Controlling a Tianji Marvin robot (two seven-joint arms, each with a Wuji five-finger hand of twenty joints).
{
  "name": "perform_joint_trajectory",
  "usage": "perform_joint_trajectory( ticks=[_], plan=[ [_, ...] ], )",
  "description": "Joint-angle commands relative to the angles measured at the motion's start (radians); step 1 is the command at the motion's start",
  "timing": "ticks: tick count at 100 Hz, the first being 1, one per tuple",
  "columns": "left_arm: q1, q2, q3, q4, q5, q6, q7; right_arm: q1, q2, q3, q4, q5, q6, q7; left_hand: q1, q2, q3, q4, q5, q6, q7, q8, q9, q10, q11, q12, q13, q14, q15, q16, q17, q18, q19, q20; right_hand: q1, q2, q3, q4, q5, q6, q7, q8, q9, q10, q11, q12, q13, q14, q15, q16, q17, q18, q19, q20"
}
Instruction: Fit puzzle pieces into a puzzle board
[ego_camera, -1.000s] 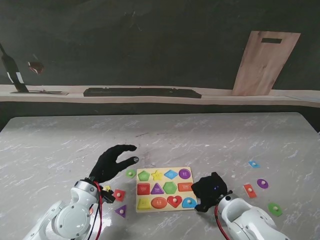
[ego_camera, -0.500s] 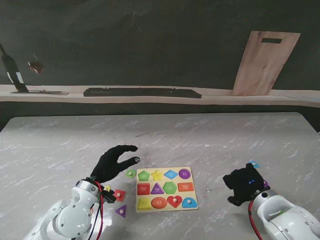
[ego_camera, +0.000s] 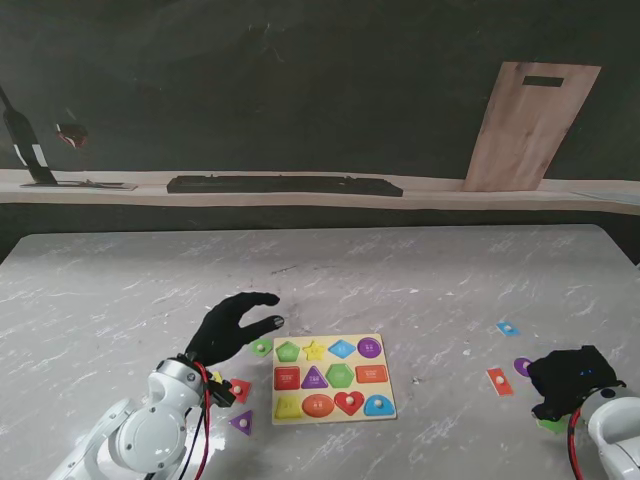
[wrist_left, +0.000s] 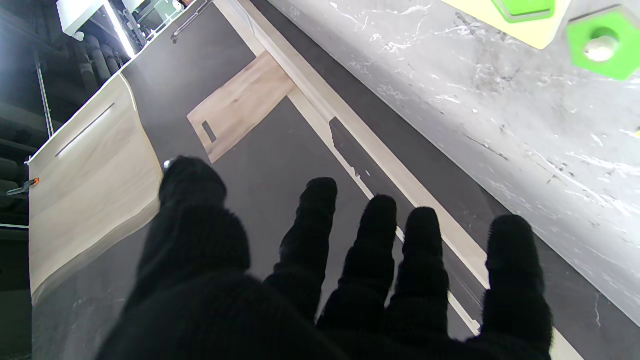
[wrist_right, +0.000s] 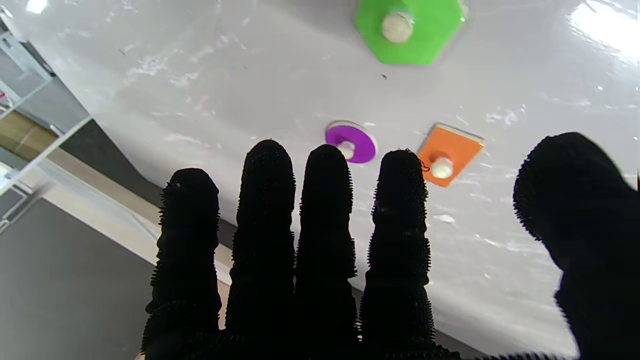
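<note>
The yellow puzzle board (ego_camera: 332, 378) lies in the middle of the table near me, its slots showing coloured shapes. My left hand (ego_camera: 232, 328) hovers open just left of the board, beside a green pentagon piece (ego_camera: 262, 347) (wrist_left: 602, 44). My right hand (ego_camera: 572, 378) is open at the far right, over a green piece (ego_camera: 552, 425) (wrist_right: 409, 27). Close by it lie a purple round piece (ego_camera: 521, 366) (wrist_right: 350, 144), an orange rectangle (ego_camera: 498, 381) (wrist_right: 447, 155) and a small blue piece (ego_camera: 508, 328). Both hands hold nothing.
A red piece (ego_camera: 238, 389) and a purple triangle (ego_camera: 242, 422) lie left of the board near my left wrist. A long black bar (ego_camera: 285, 185) and a leaning wooden board (ego_camera: 528, 125) stand on the shelf behind the table.
My right hand has swept from the board's right corner out to the far right, over the loose pieces there. The left hand has barely shifted.
</note>
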Motion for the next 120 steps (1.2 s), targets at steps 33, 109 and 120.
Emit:
perform_joint_trajectory(
  ticks=[33,109,120],
  plan=[
    [-0.002,0.001,0.003,0.001,-0.007,0.006,-0.006,0.075,0.014,-0.038,0.128,0.016,0.048,0.05,0.013,0.029,-0.009,0.031,0.006,-0.011,-0.016,-0.007,0.006,-0.006,-0.016,-0.009,0.011,0.006,-0.017,0.003,-0.002,-0.171,-0.009,-0.011,0.044,-0.046,0.04,0.028,0.025,0.015,0.009,0.0,-0.004,-0.025,0.01,0.018,0.008,-0.014,0.009,0.014,0.003,-0.013,-0.006,0.024],
    [-0.007,0.002,0.007,0.005,-0.01,0.011,-0.013,0.142,0.023,-0.096,0.26,0.021,0.107,-0.007,0.012,0.028,-0.009,0.031,0.006,-0.012,-0.015,-0.005,0.005,-0.006,-0.015,-0.009,0.009,0.004,-0.018,0.003,-0.002,-0.171,-0.009,-0.011,0.057,-0.041,0.061,0.032,0.038,0.009,0.022,-0.003,0.013,-0.029,0.017,0.019,0.021,-0.015,0.018,0.018,0.016,-0.012,-0.005,0.036],
    [-0.007,0.001,0.008,0.006,-0.01,0.011,-0.012,0.145,0.023,-0.1,0.261,0.023,0.108,-0.007,0.012,0.029,-0.009,0.031,0.007,-0.011,-0.015,-0.005,0.005,-0.007,-0.015,-0.009,0.01,0.006,-0.018,0.003,-0.002,-0.171,-0.009,-0.011,0.06,-0.038,0.063,0.033,0.046,0.005,0.025,-0.003,0.02,-0.031,0.019,0.019,0.026,-0.015,0.021,0.019,0.019,-0.011,-0.004,0.038]
  ],
)
